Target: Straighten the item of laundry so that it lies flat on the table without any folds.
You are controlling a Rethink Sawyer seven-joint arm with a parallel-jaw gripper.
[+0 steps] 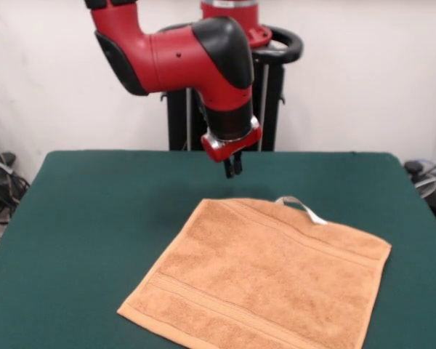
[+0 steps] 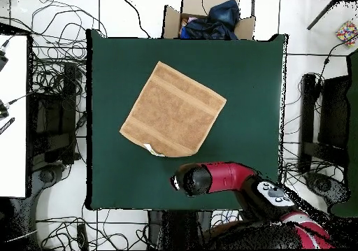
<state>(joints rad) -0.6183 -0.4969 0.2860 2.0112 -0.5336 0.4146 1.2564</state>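
Front and overhead views of the closing stage of the straightening task. The towel (image 1: 265, 280) lies spread on the table (image 1: 94, 211), turned diagonally to the table's edges, 3 corners out, the one nearest my gripper tucked under, and its woven border bands running straight. I see no fold across it in either view; my judgement is that the flattening is not done and what remains is to pull out the tucked corner. The only raised part is the small white tag (image 1: 302, 207), which loops up off the edge nearest my base. In the overhead view the towel sits toward the half of the table away from my base, with bare green felt on every side.

My gripper (image 1: 233, 169) hangs in the air above the bare felt just behind the tagged edge, well clear of the cloth. Its 2 dark fingertips appear pressed together with no visible gap; it holds nothing and touches nothing.

A further move is needed, and it calls for pulling out the tucked corner without brushing the tag. A renewed pinch at that edge could drag the cloth and put a crease back in.
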